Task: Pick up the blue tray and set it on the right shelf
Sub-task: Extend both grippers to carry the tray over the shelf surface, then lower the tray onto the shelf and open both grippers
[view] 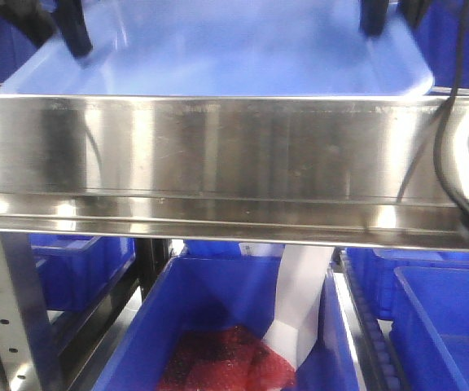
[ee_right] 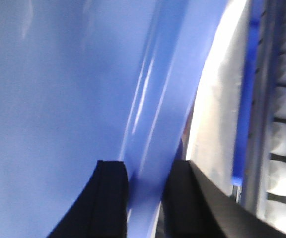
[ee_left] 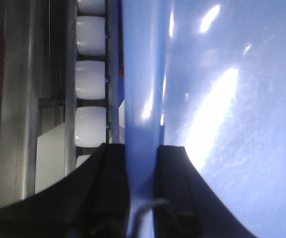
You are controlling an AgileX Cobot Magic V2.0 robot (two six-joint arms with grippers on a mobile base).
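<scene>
The blue tray (view: 218,49) is sitting level at the top of the front view, just behind and above the broad steel front rail (view: 218,155) of the right shelf (view: 23,220). Its near rim is showing over the rail's upper edge, and its near right corner is reaching almost to the rail's right end. Whether its base is resting on the shelf or hanging just over it cannot be told. The left gripper (ee_left: 142,153) is pinching the tray's left rim, with the black fingers (ee_left: 110,188) narrowly parted and pressing on either side of the rolled edge. The right gripper (ee_right: 145,168) is clamping the right rim in the same way, one finger inside the tray and one outside. A row of white rollers (ee_left: 90,79) is running just beside the tray's left edge in the left wrist view, and similar rollers are showing, blurred, to the right of the tray in the right wrist view. A black cable (view: 446,122) is hanging down across the right end of the rail. Under the shelf, a perforated grey upright (view: 6,309) is standing at the left. A deep blue bin (view: 145,326) is lying below the middle, holding red material (view: 226,358) and a white sheet (view: 300,301). More dark blue bins are sitting to its left and right.
</scene>
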